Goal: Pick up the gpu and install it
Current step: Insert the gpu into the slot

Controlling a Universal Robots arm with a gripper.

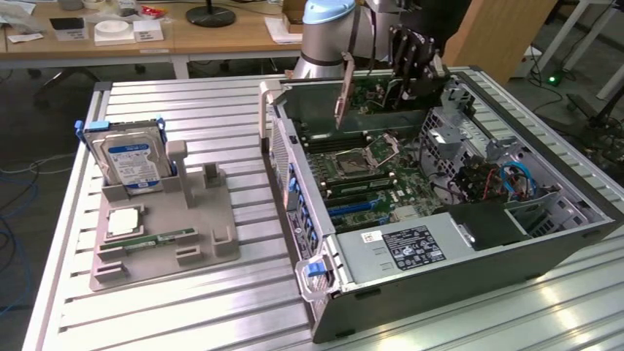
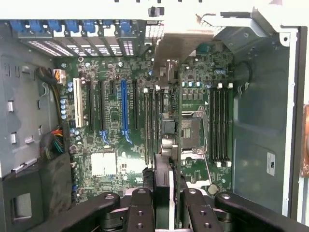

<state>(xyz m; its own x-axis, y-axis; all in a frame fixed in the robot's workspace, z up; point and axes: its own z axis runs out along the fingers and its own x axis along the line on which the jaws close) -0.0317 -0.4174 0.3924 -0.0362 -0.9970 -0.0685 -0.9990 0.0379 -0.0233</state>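
Gpu (image 1: 378, 93) grasped edge-on in pincer (image 1: 414, 79), hanging above open computer case (image 1: 458, 281), over motherboard (image 2: 111, 121) slots. Pickup done; card not yet seated in slot.

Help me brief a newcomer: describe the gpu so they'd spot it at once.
Find the open computer case. Above its far end the pincer holds the gpu on edge: a thin green card with a metal end bracket, unlike the blue-labelled hard drive in the grey rack.
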